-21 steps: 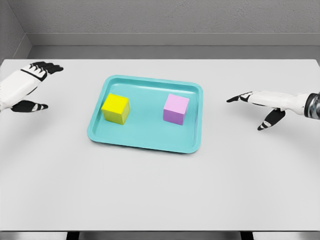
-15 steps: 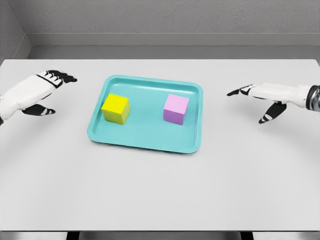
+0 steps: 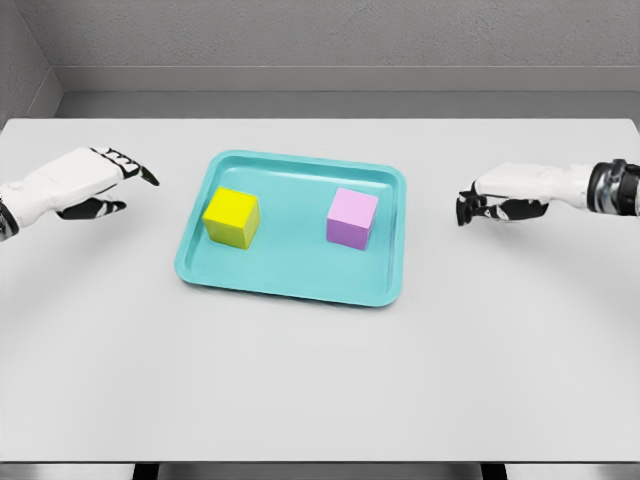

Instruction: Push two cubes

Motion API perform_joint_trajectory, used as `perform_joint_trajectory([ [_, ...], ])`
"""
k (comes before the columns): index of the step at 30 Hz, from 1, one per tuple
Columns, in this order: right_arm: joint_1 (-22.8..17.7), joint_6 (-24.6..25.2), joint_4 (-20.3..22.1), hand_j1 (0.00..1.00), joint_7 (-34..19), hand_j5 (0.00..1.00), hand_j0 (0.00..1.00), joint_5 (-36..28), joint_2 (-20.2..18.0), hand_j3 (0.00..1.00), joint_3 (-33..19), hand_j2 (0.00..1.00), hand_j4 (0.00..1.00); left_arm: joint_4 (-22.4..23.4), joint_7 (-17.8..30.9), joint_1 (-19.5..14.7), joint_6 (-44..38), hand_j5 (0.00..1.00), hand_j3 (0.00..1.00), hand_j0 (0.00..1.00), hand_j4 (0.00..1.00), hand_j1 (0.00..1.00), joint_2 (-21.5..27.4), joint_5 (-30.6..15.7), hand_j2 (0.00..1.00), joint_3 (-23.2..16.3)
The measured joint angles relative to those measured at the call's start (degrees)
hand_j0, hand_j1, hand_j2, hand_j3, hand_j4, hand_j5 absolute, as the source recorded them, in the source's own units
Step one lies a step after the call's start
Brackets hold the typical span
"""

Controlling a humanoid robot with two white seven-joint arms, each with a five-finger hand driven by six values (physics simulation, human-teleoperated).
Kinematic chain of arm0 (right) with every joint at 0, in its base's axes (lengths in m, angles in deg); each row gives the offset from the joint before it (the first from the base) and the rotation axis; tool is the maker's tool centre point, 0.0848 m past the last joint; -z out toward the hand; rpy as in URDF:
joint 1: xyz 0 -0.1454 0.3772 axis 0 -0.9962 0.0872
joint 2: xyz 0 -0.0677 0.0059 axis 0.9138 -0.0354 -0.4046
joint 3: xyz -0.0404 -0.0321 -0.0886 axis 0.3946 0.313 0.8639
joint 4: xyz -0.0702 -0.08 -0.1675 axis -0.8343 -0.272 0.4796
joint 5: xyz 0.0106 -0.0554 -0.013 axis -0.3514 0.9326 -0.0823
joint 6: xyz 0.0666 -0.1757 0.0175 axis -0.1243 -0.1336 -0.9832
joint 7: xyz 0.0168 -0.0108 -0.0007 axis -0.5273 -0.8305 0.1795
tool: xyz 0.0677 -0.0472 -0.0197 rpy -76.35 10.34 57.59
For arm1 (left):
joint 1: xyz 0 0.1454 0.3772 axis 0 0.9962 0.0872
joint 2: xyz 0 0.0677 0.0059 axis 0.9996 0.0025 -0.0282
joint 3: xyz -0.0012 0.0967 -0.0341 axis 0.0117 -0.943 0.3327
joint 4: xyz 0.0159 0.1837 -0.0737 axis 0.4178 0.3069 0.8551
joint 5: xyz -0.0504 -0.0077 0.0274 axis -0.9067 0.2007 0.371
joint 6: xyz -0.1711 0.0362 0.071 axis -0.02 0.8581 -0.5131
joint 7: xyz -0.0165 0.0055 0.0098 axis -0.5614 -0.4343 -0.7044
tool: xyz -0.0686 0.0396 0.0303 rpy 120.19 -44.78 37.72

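Note:
A yellow cube (image 3: 232, 217) sits in the left half of a teal tray (image 3: 290, 275), and a pink cube (image 3: 352, 218) sits in the right half. My left hand (image 3: 112, 180) hovers left of the tray, fingers stretched toward it and holding nothing, a gap away from the tray's edge. On the other side, my right hand (image 3: 480, 205) hangs beside the tray's right rim. Its fingers are curled downward and hold nothing. Neither hand touches a cube.
The tray lies in the middle of a white table (image 3: 320, 380). A grey wall runs behind the table's far edge.
The left hand has moved right, toward the tray, and flattened out. The right hand's fingers have curled downward, and the hand has stayed beside the tray. The cubes have not moved.

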Motion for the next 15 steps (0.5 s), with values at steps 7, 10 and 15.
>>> perform_joint_trajectory([
  [7,3.08,-0.05,0.34,0.12,0.0,0.12,0.12,7.69,4.21,0.12,1.9,0.12,0.12,-0.79,1.34,-0.09,0.01,0.66,0.66,0.66,0.66,0.66,-2.93,0.07,0.66,-1.66],
  [10,4.83,0.0,0.21,0.12,0.01,0.12,0.12,10.6,5.95,0.12,4.34,0.12,0.12,-0.64,1.76,-0.26,0.01,0.66,0.66,0.66,0.66,0.66,-3.43,0.11,0.66,-1.73],
  [15,6.77,0.0,0.13,0.12,0.01,0.12,0.12,13.33,8.38,0.12,7.72,0.12,0.12,0.39,1.96,-1.23,0.01,0.66,0.66,0.66,0.66,0.66,-3.7,0.14,0.66,-1.69],
])
